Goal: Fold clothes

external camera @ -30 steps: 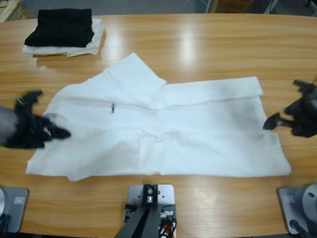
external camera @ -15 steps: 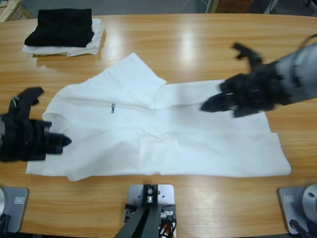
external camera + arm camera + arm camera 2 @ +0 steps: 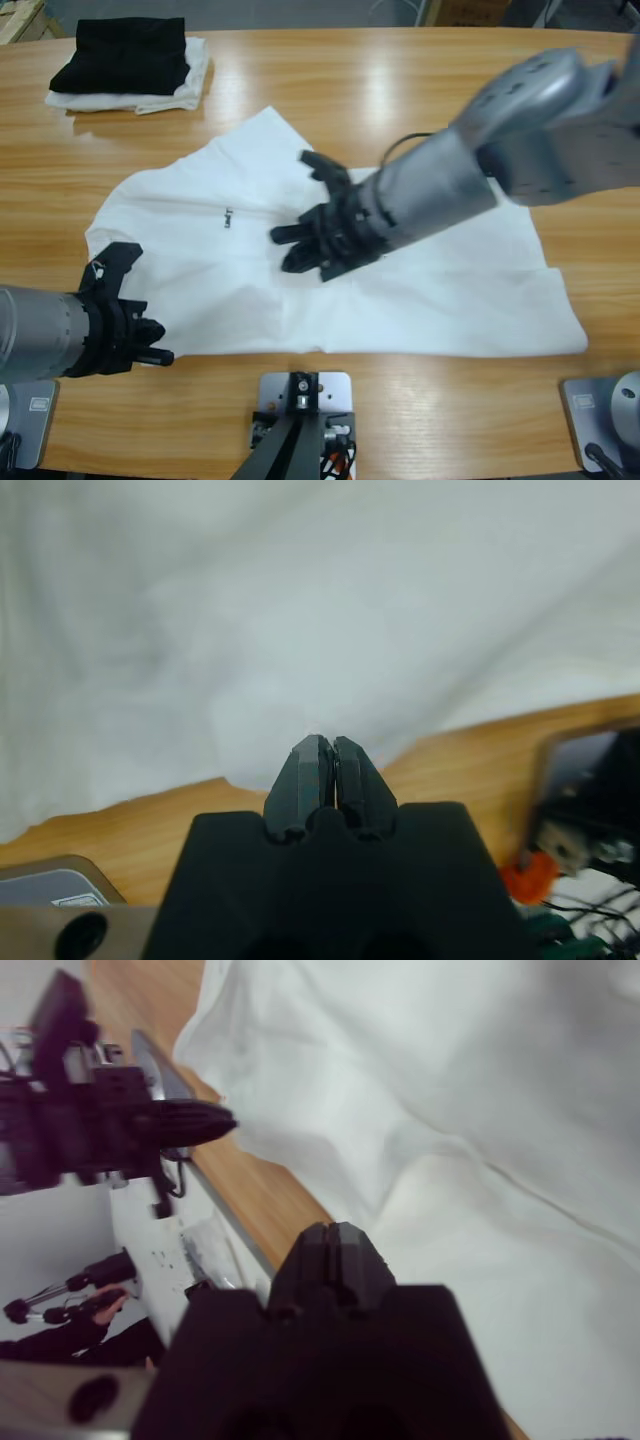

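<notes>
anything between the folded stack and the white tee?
Only bare wooden table between the black-and-white folded stack and the white T-shirt, per the high view.

We see a long wooden worktop [image 3: 400, 70]. A white T-shirt [image 3: 450, 290] lies spread flat across its middle. At its far left corner sits a black folded garment [image 3: 125, 50] atop folded white cloth [image 3: 185, 90].
</notes>
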